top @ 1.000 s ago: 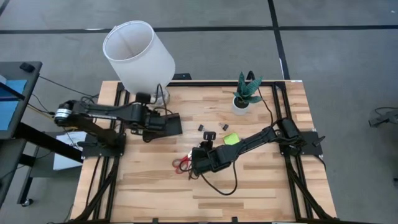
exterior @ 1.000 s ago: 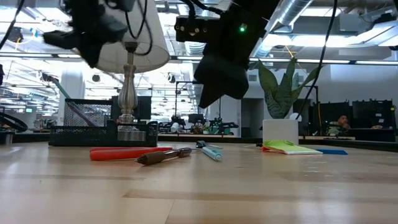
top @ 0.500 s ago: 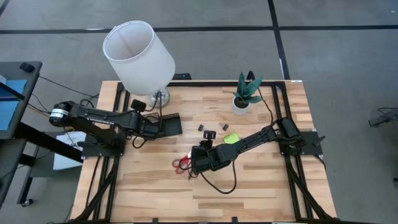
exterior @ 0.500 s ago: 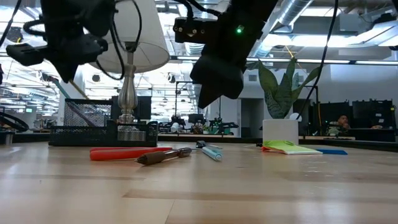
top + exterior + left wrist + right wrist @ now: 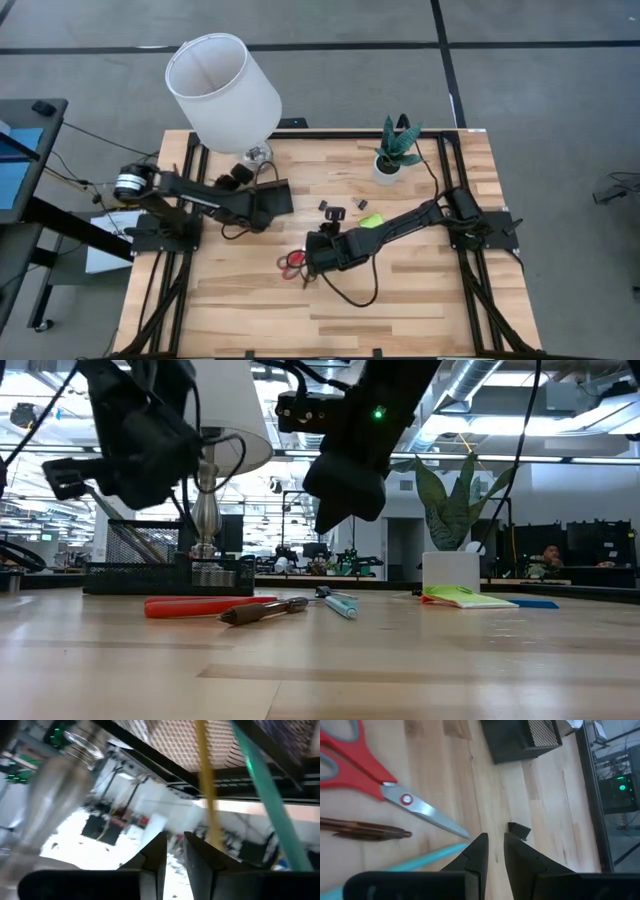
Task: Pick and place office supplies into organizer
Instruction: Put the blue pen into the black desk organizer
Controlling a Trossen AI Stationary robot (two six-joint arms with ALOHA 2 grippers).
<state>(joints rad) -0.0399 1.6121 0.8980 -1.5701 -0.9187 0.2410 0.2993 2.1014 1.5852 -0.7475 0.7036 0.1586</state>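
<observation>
The left arm reaches across the counter (image 5: 400,300), and its left gripper (image 5: 262,205) hangs over the black organizer (image 5: 275,197) beside the lamp (image 5: 222,90). Its fingers (image 5: 156,857) are just a little apart and hold nothing. A yellow pencil (image 5: 204,775) and a teal pen (image 5: 265,800) stand in the organizer. The right arm bends low, and its right gripper (image 5: 318,258) hangs just above the red scissors (image 5: 375,780), a brown pen (image 5: 365,830) and a light blue pen (image 5: 427,857). Its fingers (image 5: 477,852) are nearly together, empty.
</observation>
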